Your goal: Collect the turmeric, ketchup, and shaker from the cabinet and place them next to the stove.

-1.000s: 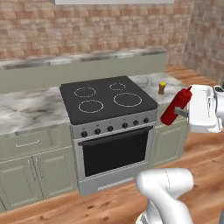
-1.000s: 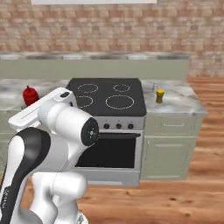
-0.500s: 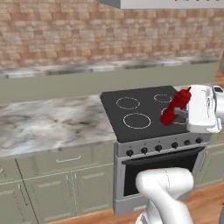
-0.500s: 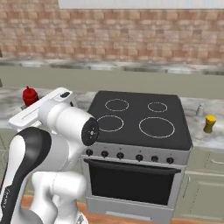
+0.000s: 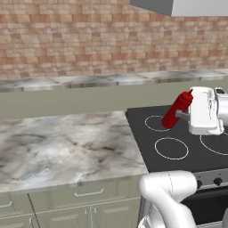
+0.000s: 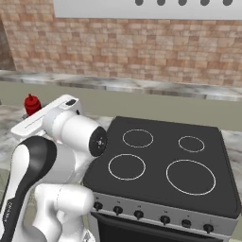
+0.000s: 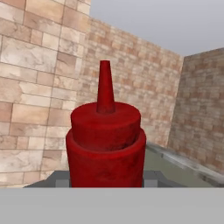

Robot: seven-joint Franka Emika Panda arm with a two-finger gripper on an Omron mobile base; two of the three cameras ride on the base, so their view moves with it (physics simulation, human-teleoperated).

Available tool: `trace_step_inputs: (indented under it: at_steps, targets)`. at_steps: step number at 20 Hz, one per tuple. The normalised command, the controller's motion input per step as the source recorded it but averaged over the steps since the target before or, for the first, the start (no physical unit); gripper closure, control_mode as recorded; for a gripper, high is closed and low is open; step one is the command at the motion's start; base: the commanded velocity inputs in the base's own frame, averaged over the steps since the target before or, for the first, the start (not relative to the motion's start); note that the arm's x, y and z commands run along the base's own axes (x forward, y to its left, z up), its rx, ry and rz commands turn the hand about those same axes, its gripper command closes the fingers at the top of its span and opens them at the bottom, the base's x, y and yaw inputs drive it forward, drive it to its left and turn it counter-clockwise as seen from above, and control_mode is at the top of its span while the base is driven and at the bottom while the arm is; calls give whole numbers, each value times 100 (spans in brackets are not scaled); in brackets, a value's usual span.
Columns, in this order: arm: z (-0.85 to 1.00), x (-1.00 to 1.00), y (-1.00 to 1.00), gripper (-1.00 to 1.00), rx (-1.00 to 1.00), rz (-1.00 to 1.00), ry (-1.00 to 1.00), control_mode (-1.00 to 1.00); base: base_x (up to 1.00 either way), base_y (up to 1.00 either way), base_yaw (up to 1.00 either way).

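— Firstly, item and orientation?
— Slim red squeeze ketchup bottle [image 5: 177,110], long axis tilted, pointed nozzle aimed up and toward the brick wall [image 5: 67,40]; held in the air above the near left corner of the flat black glass stove [image 6: 160,160].
— Grip?
— Two-finger gripper [image 5: 181,116], jaws narrowed and clamped on the bottle's middle.
— Surroundings?
— Grey-veined marble counter [image 5: 62,147] left of the stove, pale olive drawer fronts [image 5: 89,196] beneath.
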Motion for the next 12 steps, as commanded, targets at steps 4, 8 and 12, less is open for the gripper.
trace_step_inputs:
  at_steps: [4,8,12]
  targets:
    - [-48,41,0,100,-4,10,0,-100,15,0,3]
    - [-95,49,0,100,-12,14,0,-100,0,0,0]
    - [-66,47,0,100,-5,14,0,-100,0,0,0]
